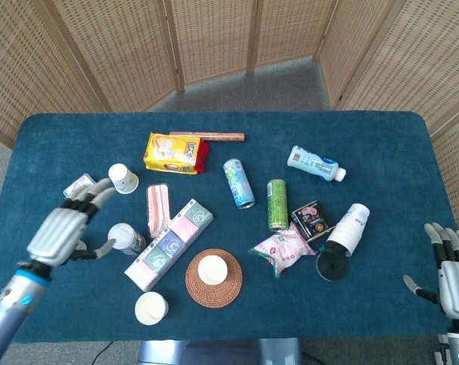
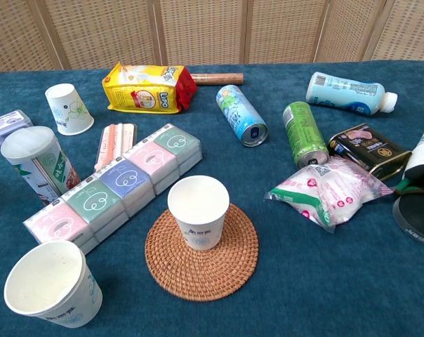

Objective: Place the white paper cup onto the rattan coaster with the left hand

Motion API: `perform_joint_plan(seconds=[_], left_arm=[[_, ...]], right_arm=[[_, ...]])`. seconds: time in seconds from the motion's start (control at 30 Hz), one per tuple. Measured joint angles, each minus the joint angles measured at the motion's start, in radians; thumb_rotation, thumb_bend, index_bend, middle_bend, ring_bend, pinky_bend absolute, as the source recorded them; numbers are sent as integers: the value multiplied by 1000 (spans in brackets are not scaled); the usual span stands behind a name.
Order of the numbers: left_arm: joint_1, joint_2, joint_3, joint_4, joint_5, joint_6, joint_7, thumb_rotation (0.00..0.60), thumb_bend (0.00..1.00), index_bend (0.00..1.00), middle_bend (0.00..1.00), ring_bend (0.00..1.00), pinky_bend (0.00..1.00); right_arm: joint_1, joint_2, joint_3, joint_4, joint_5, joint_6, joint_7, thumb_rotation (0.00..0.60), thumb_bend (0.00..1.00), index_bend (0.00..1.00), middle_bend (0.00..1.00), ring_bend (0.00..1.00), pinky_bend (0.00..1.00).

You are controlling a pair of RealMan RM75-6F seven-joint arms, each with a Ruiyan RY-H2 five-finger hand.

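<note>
On the blue cloth tabletop (image 1: 381, 137) the round woven rattan coaster (image 2: 201, 250) carries the white paper cup (image 2: 198, 212), which stands upright and centred on it, mouth up and seemingly empty; the placing step appears complete. The left hand (image 1: 62, 228) hovers well apart at the tabletop's left edge, fingers spread and holding nothing, so the next move likely calls only for withdrawal clear of neighbouring cups.
</note>
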Motion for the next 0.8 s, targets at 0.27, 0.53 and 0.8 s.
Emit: perform_joint_plan(seconds=[0.27, 0.53, 0.8], left_arm=[[234, -4, 55, 72, 106, 224, -17, 459, 363, 0, 0, 0, 0], [350, -10, 58, 125, 158, 289, -103, 463, 363, 0, 0, 0, 0], [368, -27, 24, 137, 183, 259, -109, 461, 363, 0, 0, 0, 0]], right_arm=[[7, 8, -13, -53, -5, -7, -65, 600, 221, 0, 0, 0, 0], [5, 15, -30, -62, -23, -4, -59, 600, 220, 0, 0, 0, 0], [-2, 21, -35, -60, -24, 10, -47, 600, 220, 0, 0, 0, 0]])
